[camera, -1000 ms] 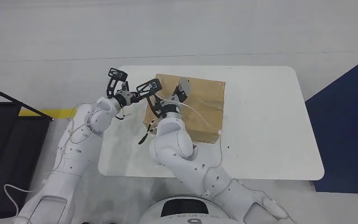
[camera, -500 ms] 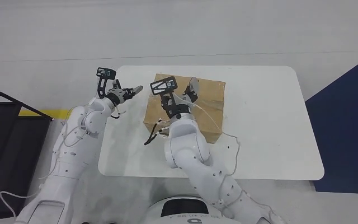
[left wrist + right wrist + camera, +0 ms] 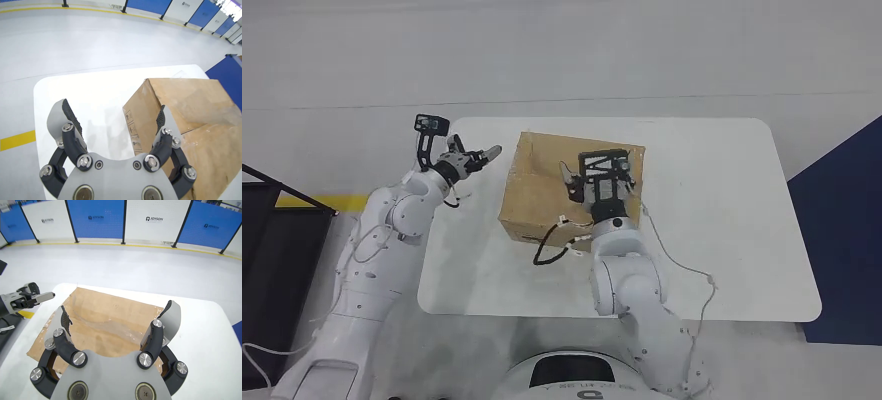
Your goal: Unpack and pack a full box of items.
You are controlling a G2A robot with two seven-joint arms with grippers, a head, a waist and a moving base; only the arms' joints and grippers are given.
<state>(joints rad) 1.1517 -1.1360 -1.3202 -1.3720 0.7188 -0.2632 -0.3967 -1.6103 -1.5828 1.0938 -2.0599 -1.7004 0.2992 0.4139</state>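
Observation:
A closed brown cardboard box (image 3: 542, 195), taped along its top seam, stands on the white table (image 3: 722, 220). My right gripper (image 3: 598, 174) hovers over the box's top, toward its right half, open and holding nothing; its wrist view has the box top (image 3: 105, 321) below and between the spread fingers of the gripper (image 3: 117, 308). My left gripper (image 3: 474, 155) is off the box's left side, above the table's far left corner, open and holding nothing. In its wrist view the left gripper (image 3: 113, 109) frames bare table, with the box's corner (image 3: 189, 106) beside one finger. The left gripper (image 3: 37, 297) also appears in the right wrist view.
A thin white cable (image 3: 682, 265) from the right arm trails over the table to the right of the box. A black rack (image 3: 262, 220) stands on the floor at the left, and a blue panel (image 3: 852, 230) at the right. Bare table lies farther right of the box.
My right gripper has swung from the box's left edge to over its right half. My left gripper has barely moved.

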